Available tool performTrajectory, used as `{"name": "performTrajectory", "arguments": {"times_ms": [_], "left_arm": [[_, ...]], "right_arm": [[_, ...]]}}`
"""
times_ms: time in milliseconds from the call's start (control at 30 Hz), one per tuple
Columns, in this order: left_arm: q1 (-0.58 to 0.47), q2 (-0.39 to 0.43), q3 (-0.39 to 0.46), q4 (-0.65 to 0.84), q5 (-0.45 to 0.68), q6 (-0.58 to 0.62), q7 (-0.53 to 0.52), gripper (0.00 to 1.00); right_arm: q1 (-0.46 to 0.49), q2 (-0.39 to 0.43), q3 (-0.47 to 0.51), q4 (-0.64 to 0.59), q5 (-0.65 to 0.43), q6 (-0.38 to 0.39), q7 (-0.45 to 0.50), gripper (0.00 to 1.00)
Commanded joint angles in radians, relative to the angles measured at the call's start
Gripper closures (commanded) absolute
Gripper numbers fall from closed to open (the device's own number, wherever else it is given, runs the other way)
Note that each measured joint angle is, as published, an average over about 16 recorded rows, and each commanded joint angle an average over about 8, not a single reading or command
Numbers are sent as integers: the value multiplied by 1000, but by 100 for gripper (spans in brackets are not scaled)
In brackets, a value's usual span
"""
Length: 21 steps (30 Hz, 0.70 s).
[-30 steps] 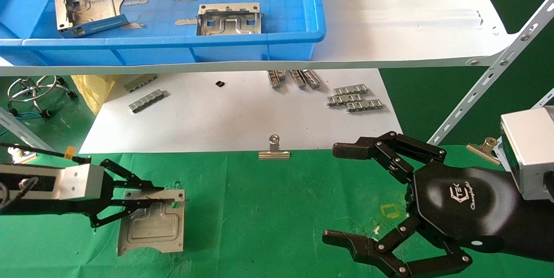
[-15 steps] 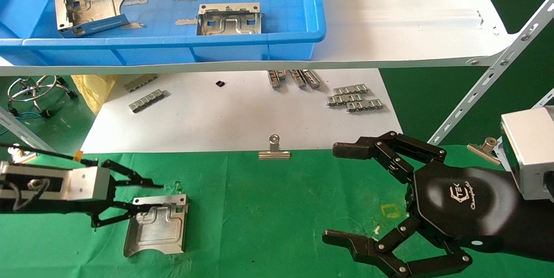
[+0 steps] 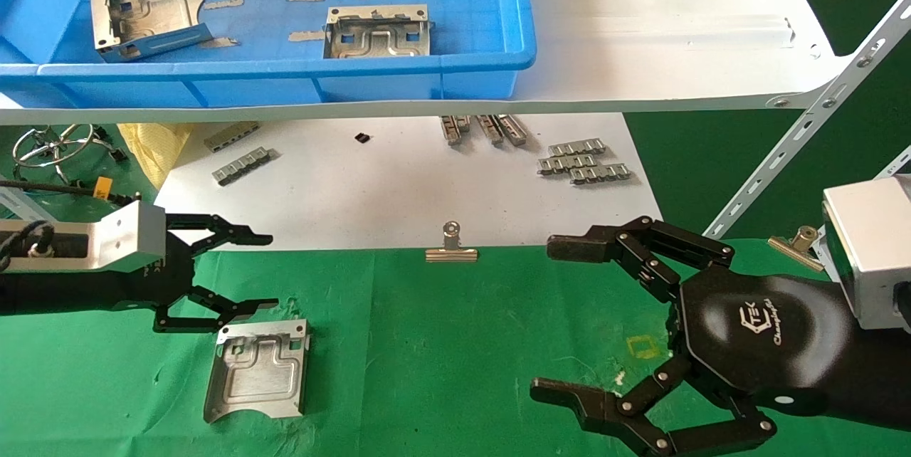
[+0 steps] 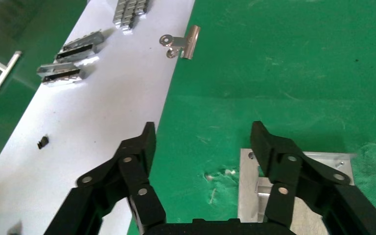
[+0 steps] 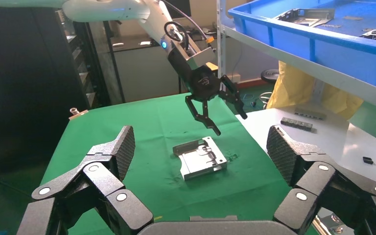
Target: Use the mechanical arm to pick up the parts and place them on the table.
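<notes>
Your left gripper (image 3: 238, 272), jaws partly spread and empty, hovers just above the silvery stamped sheet-metal bracket (image 3: 257, 370) lying flat near the green cloth table's (image 3: 441, 343) left edge, the open right gripper (image 3: 562, 318) well apart.

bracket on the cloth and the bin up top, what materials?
Bracket: looks like stamped sheet metal, bare silvery finish, with glare, embossed channels and thin upturned walls. Bin: probably moulded plastic, uniform blue, soft sheen, rounded rim. Cloth: green fabric, wrinkled.

Left gripper (image 3: 238, 272) partly open, right gripper (image 3: 562, 318) spread wide.
</notes>
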Motion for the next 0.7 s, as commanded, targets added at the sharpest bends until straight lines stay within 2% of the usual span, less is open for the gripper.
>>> {"name": "performTrajectory", "arguments": {"times_ms": [33, 400, 700], "left_arm": [[0, -2, -5, -1, -13, 1, -26, 0], [11, -6, -14, -20, -12, -1, -27, 0], [96, -37, -100, -167, -52, -13, -133, 0]], "right_arm": [[0, 0, 0, 0, 0, 0, 0, 0], [0, 0, 0, 0, 0, 0, 0, 0], [0, 0, 0, 0, 0, 0, 0, 0]]}}
